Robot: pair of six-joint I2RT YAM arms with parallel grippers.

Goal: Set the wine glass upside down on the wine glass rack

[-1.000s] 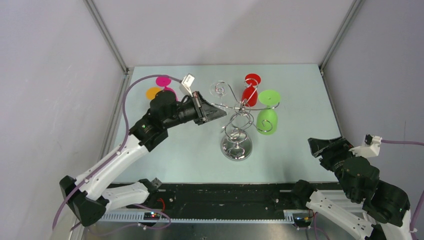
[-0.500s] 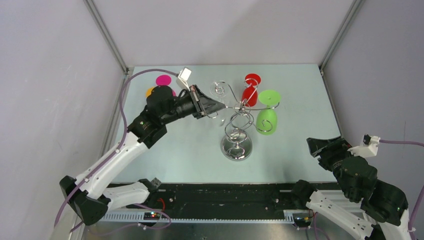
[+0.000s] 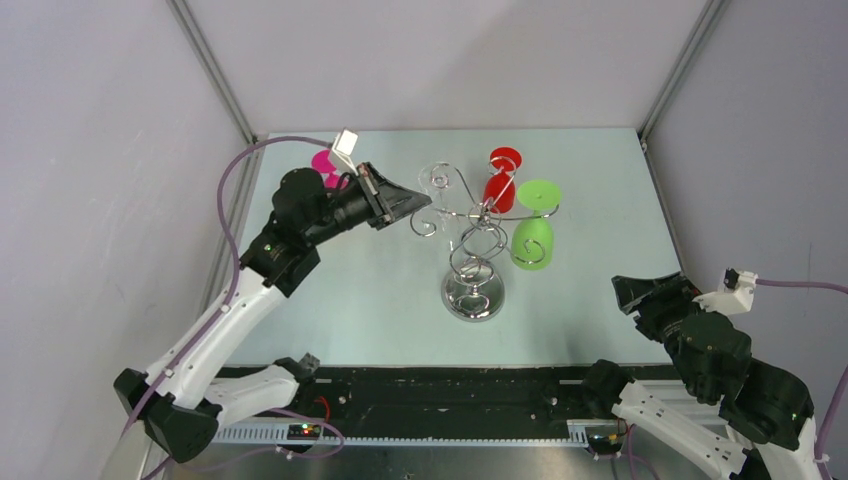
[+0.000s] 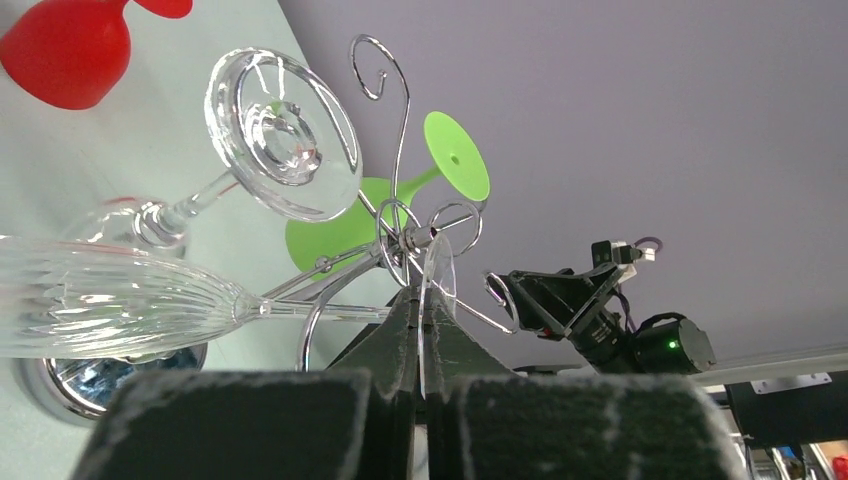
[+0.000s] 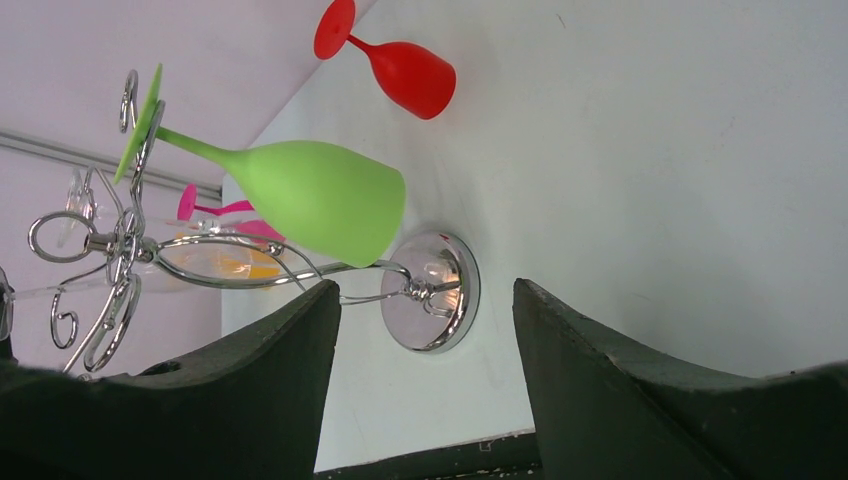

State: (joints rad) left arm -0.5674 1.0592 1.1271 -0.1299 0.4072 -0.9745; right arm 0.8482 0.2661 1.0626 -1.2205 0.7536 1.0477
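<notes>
- Left gripper is clamped on the foot disc of the clear ribbed wine glass. The glass is upside down, bowl downward, just beside the wine glass rack.
- Right gripper is spread wide, empty and well apart from the rack.
- The green glass and a second clear glass already hang there; the red glass stands on the table behind the rack.
- Step in hand, as we judge it: slide the stem into a curled arm that looks free.
- To do it well, we keep the foot above the wire, keep the bowl down, move slowly and avoid knocking the hung glasses.
</notes>
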